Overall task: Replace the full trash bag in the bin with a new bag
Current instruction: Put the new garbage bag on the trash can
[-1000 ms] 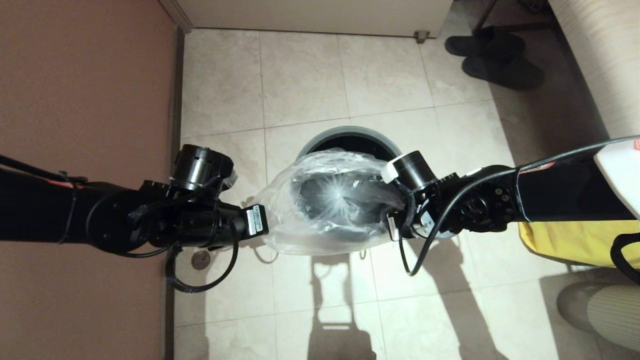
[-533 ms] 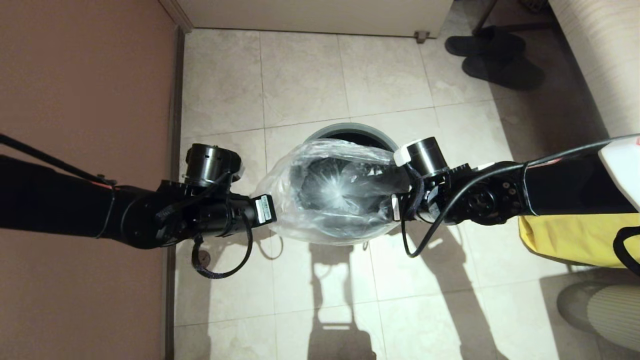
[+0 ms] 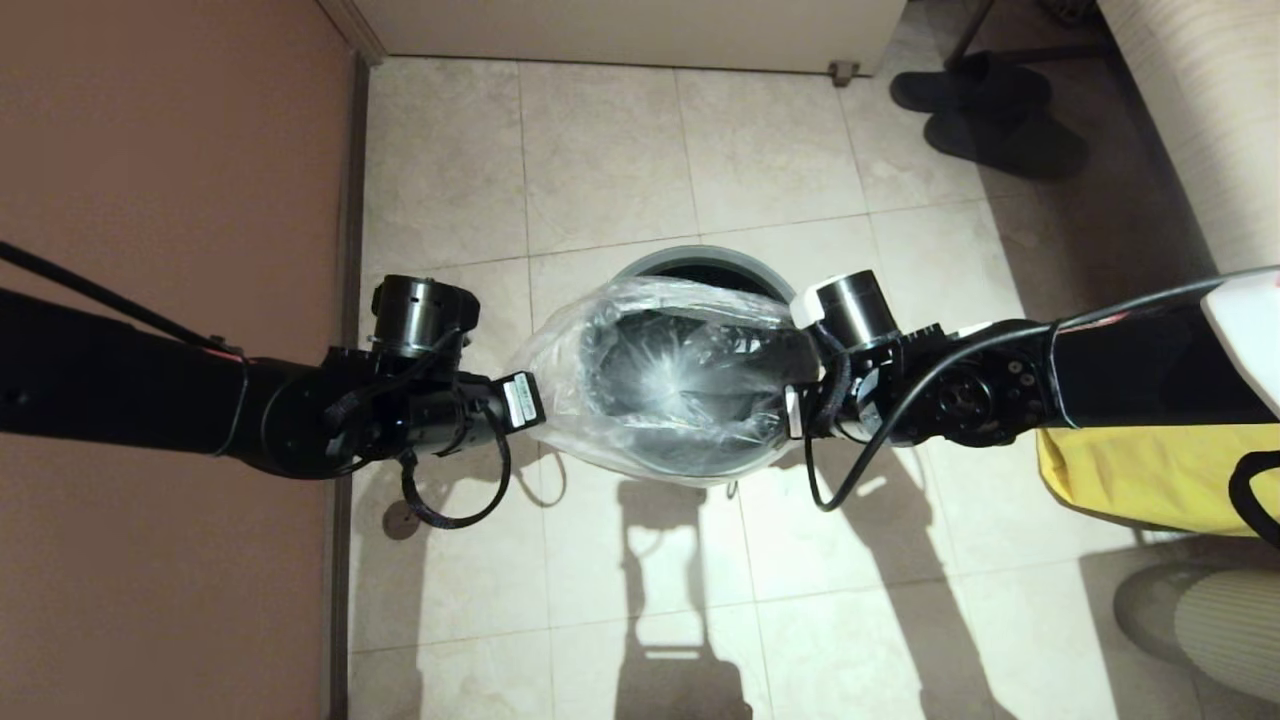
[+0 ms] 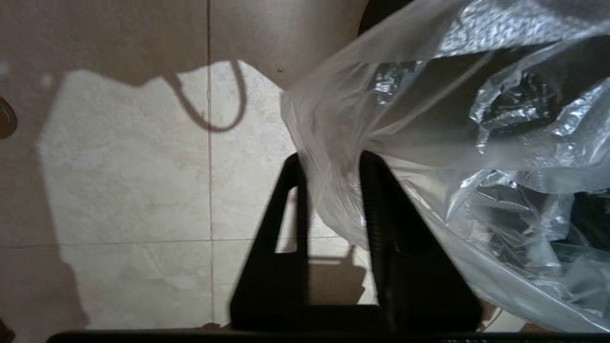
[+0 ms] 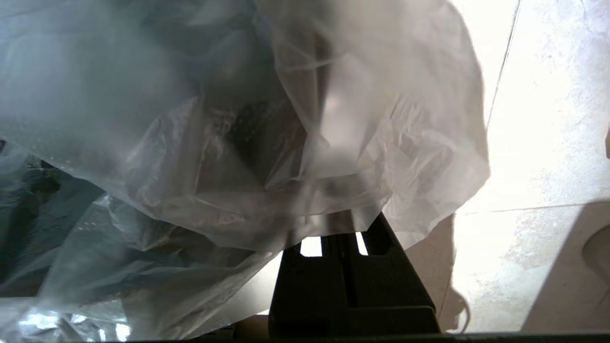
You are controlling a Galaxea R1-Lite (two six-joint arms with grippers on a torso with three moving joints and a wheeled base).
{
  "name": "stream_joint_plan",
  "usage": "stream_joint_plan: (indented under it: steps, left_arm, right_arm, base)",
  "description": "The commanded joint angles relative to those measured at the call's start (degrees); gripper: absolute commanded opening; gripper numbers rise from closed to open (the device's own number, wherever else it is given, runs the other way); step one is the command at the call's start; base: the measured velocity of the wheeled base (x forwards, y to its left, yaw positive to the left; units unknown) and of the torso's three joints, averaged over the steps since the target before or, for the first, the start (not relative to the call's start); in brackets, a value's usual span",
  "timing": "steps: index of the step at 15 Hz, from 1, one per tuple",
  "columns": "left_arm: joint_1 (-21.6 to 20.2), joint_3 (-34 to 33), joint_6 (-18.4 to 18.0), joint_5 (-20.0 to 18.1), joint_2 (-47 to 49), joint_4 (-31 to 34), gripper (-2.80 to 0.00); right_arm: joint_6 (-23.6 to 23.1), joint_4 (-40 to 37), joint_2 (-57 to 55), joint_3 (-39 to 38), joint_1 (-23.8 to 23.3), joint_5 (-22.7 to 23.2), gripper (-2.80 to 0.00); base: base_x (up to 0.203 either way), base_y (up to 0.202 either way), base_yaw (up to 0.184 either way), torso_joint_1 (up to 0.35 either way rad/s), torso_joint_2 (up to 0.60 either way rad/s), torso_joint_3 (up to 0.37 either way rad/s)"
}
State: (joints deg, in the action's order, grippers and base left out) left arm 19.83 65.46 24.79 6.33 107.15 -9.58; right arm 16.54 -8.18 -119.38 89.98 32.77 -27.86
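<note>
The bin [image 3: 690,258] stands on the tiled floor between my two arms, showing only its far grey rim and a strip of black inside. The new bag [image 3: 670,385], clear and crinkly with its star seal facing up, is spread over the bin's mouth. My left gripper [image 4: 331,159] is at the bag's left edge. Its fingers stand apart, with a fold of the film [image 4: 333,190] hanging between them and floor showing through the gap. My right gripper [image 5: 340,224] is at the bag's right edge, fingers together, the tips buried in film [image 5: 190,143].
A brown wall [image 3: 170,150] runs close along the left. An opaque yellow sack [image 3: 1140,475] lies under my right arm. Dark slippers [image 3: 985,115] sit at the far right, a round ribbed object [image 3: 1200,620] at the near right, and a floor drain [image 3: 400,520] under my left arm.
Both arms have carried the bag away from me, so it now covers more of the bin's mouth. The left wrist has turned a little.
</note>
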Motion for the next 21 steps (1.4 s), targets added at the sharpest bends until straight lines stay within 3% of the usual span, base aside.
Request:
stream_joint_plan:
  steps: [1,6,8,9,12,21]
  left_arm:
    - [0.01,-0.16,0.23,0.1,-1.83,-0.09,0.0]
    - [0.84,-1.55,0.26,-0.15,-11.47,0.48,0.0]
    - [3.49,-1.83,0.28,0.02,-14.23,0.92,0.0]
    - [4.72,-1.74,0.26,0.13,-15.03,2.03,-2.8]
    - [7.49,-0.42,0.18,0.09,-14.95,4.63,-2.8]
    - [7.06,14.62,-1.41,0.18,0.99,4.84,-2.8]
  right_arm:
    - [0.07,-0.08,0.26,-0.04,0.01,-0.18,-2.8]
    - [-0.37,-0.31,1.52,-0.07,0.33,-0.18,-2.8]
    - [-0.29,-0.35,1.7,-0.42,0.36,-0.18,-2.8]
    - [-0.28,-0.43,1.7,-0.42,0.28,-0.18,-2.8]
    - [-0.37,-0.43,1.78,-0.42,0.37,-0.18,-2.8]
    - [-0.53,-0.08,1.95,-0.25,0.45,-0.27,-2.8]
  base:
    - [0.0,0.0,0.0,0.0,0.0,0.0]
    - [0.0,0.0,0.0,0.0,0.0,0.0]
    - [0.0,0.0,0.0,0.0,0.0,0.0]
    - [0.0,0.0,0.0,0.0,0.0,0.0]
    - [0.0,0.0,0.0,0.0,0.0,0.0]
    - [0.0,0.0,0.0,0.0,0.0,0.0]
